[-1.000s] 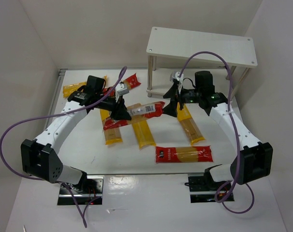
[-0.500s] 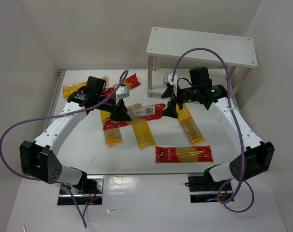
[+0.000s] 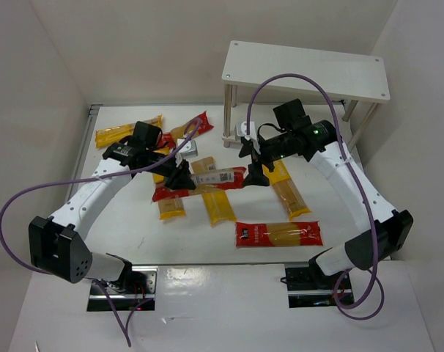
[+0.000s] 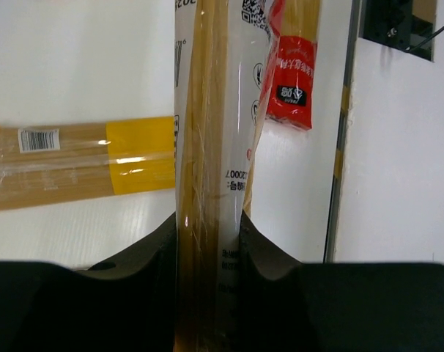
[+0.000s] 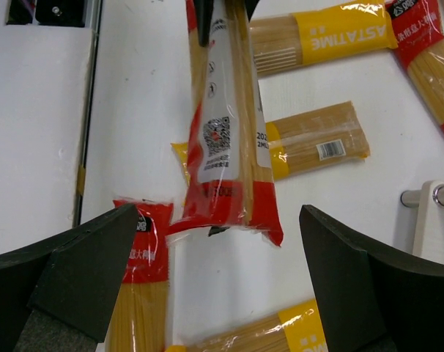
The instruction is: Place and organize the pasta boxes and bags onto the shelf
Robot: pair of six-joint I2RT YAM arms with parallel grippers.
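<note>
I see the held packet [image 3: 215, 178] red-ended, with a white label and black QR code; at its 5 o'clock a red packet [image 3: 278, 234]; the shelf [image 3: 306, 70] whitish on silver-grey legs [image 3: 227, 114]

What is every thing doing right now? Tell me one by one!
left gripper, shut on the held packet.
right gripper, open, jaws either side of the held packet's red end, not gripping.
held packet, lifted off the table, roughly level.
red packet, lying flat near the table's front.
yellow packet, lying flat beside the shelf.
shelf, upright, no packet on its top board.
</note>
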